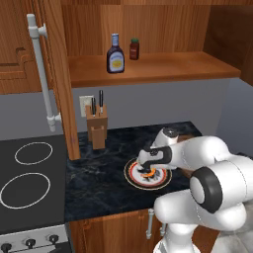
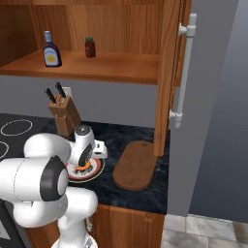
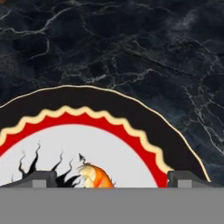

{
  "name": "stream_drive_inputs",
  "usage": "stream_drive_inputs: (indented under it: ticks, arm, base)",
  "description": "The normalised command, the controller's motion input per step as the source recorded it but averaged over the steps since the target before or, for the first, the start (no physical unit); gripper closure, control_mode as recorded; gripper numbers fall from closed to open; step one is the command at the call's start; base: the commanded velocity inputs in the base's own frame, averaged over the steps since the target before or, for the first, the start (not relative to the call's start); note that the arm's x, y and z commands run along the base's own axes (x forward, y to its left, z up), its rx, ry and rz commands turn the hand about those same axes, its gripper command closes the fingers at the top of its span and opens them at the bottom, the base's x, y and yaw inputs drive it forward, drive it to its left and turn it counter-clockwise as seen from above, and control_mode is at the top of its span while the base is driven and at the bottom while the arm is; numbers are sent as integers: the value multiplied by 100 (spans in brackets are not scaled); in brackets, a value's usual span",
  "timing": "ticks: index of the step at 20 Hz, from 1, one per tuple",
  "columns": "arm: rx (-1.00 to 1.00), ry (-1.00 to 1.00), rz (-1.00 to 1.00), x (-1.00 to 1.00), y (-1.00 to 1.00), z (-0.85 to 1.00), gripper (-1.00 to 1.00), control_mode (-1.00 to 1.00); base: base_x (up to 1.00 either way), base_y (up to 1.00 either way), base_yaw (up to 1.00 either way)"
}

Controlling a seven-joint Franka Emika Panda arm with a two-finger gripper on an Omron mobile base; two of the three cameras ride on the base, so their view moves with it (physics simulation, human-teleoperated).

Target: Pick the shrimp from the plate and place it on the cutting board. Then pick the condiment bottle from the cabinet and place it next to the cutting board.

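Lying on the plate [image 3: 144, 144], the shrimp [image 3: 97, 176] sits between the wide-spread fingertips [image 3: 41, 178] of the claw [image 3: 112, 181].

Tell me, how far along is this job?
Nothing is finished yet. The open end effector hovers low over the shrimp, which lies on the plate. The cutting board is bare, and the bottle stands in the cabinet.

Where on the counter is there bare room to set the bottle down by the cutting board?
Bare counter lies between the plate and the cutting board, and behind the plate toward the knife block. The plate is crowded: the hand hangs open over the shrimp.
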Motion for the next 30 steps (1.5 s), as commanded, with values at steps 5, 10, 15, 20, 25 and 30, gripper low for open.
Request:
stream_drive_inputs:
  ticks: [5,10,15,20,25,30]
  arm:
    - [0,0,1,0,0,-19,-100,-100]
    - [0,1,0,0,0,-22,-100,-100]
    - [0,1,0,0,0,-21,-100,-100]
    - [0,0,0,0,0,-14,-100,-100]
    - [-1,1,0,0,0,-8,100,-100]
    - [-1,2,0,0,2,-2,100,-100]
  base:
    - [0,0,0]
    - [0,0,0]
    - [0,0,0]
    - [0,0,0]
    - [0,0,0]
    - [0,0,0]
